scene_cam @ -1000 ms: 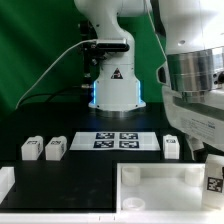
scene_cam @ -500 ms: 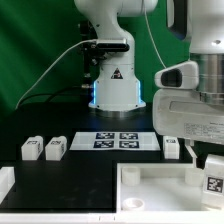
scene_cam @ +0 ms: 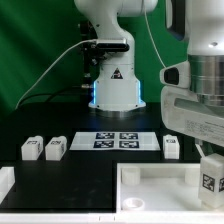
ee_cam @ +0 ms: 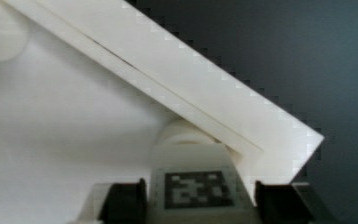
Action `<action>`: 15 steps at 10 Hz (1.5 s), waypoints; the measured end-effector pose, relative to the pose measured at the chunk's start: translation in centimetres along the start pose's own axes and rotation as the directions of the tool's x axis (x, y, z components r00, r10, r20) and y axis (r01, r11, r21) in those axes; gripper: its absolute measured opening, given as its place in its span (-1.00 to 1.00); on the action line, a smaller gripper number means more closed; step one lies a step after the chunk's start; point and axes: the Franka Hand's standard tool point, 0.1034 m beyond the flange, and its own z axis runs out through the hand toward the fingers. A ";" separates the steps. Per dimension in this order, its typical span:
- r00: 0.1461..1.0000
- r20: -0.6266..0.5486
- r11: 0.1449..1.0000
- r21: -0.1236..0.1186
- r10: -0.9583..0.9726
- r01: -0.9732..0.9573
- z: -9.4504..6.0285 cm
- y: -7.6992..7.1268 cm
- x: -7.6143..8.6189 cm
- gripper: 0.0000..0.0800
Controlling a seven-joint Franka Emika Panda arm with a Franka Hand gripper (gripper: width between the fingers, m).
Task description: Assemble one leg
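Observation:
My gripper (scene_cam: 210,168) is shut on a small white leg (scene_cam: 211,180) with a black-and-white tag, held at the exterior view's right, over the right corner of the large white panel (scene_cam: 150,176). In the wrist view the leg (ee_cam: 197,186) sits between my two dark fingers (ee_cam: 128,200), right above the panel's raised rim (ee_cam: 194,85) near its corner. Whether the leg touches the panel is unclear. Three more legs lie on the black table: two at the left (scene_cam: 31,148) (scene_cam: 54,148) and one at the right (scene_cam: 171,146).
The marker board (scene_cam: 115,140) lies flat behind the panel, in front of the robot base (scene_cam: 113,85). A white block (scene_cam: 5,182) sits at the exterior view's left edge. A green curtain hangs behind.
The wrist and hand have stayed at about the same height over the panel's right corner. The held leg stays near the same spot, turned slightly and tilted.

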 end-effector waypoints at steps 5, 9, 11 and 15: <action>0.903 0.037 0.903 0.004 0.429 -0.429 0.5 0.1 -0.2 -0.27; 0.995 0.033 0.995 0.026 0.096 -0.097 0.2 0.0 -0.2 0.50; 0.960 0.005 0.959 0.037 -0.281 0.281 0.1 0.1 0.0 0.59; 0.735 -0.009 0.735 -0.032 -0.678 0.677 0.6 0.1 0.6 0.62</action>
